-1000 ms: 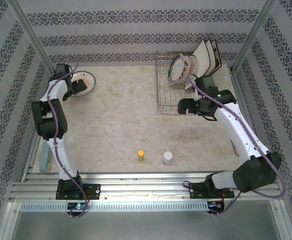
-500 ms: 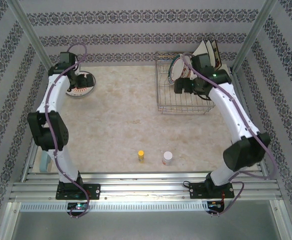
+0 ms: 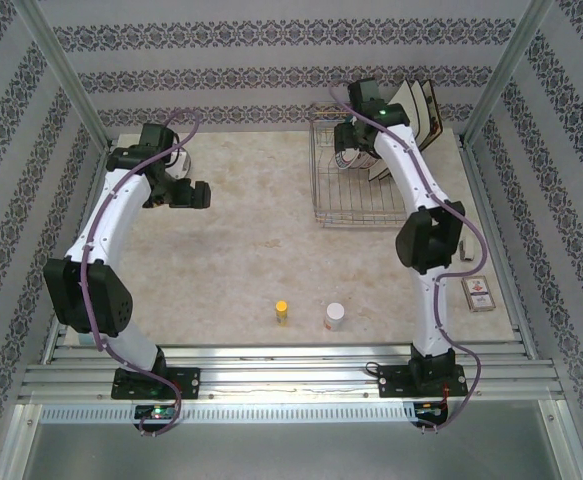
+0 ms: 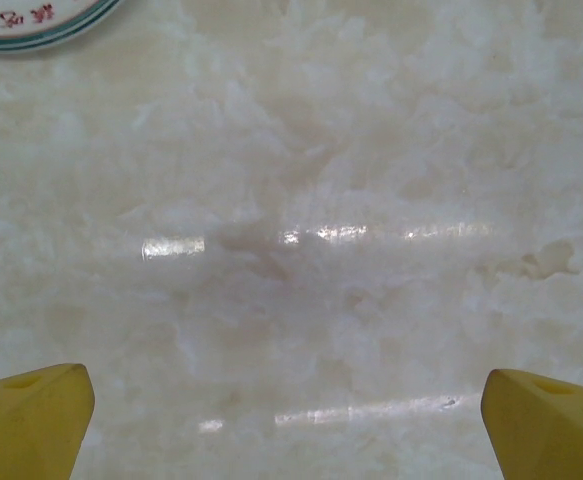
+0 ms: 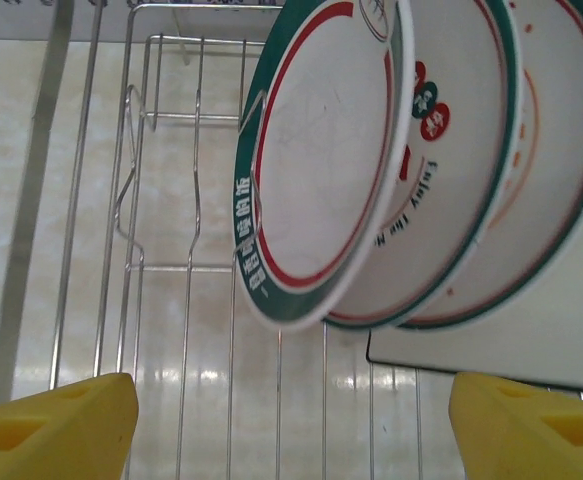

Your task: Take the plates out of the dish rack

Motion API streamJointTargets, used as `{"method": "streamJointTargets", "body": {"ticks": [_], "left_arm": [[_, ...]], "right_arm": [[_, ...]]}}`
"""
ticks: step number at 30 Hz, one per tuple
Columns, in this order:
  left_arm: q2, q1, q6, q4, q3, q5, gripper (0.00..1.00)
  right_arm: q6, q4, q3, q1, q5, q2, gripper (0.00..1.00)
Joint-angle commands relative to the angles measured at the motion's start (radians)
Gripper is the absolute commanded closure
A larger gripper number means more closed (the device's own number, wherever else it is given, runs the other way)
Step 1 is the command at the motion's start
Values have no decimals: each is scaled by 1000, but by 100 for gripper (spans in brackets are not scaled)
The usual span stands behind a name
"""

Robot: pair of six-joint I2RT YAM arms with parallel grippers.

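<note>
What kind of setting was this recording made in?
Probably a staged robot test booth, not a real kitchen: patterned wallpaper panels in aluminium framing enclose a marble-look tabletop bearing a silver wire dish rack of round green-rimmed plates.

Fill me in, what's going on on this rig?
The two arms are unloading plates from the dish rack. The right tool is open and lined up in front of the round plates standing in the rack, with nothing gripped yet. Square plates stand behind them. The left tool is open and empty above the table, with one unloaded plate lying flat nearby.
</note>
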Motion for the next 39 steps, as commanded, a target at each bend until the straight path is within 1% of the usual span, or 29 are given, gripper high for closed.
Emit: {"method": "streamJointTargets", "body": {"ticks": [1,11,14,16,20,22,23,24,26,28,30,32,35,39], "left_arm": [[-15,-7,30,-35,-3,-19,0],[17,-5,44,-52,31,-17,0],[29,-6,44,-58,44,-17,0],[35,-5,44,-60,49,-26,0],[35,-6,44,-50,43,-40,0],[37,-6,43,-46,43,-42,0],[38,-6,44,-48,42,-43,0],[39,-6,44,-50,43,-44,0],[39,-6,47,-55,46,-47,0],[38,-6,48,-59,51,-54,0],[34,-6,50,-61,52,-58,0],[32,-6,49,-58,51,-65,0],[28,-6,43,-50,38,-64,0],[29,-6,39,-39,24,-69,0]], "right_arm": [[0,-17,91,-14,35,66,19],[18,4,226,-38,17,202,26],[16,7,272,-40,9,238,31],[16,14,302,-41,1,258,38],[29,35,320,-39,12,278,43],[33,46,320,-37,14,286,51],[35,51,320,-37,17,289,52],[38,53,320,-36,22,294,55],[42,54,321,-32,30,298,66],[46,56,319,-29,40,300,68],[51,59,317,-25,47,299,73],[57,60,318,-21,50,297,76],[56,61,317,-16,56,294,85],[64,53,313,-9,73,281,87]]}}
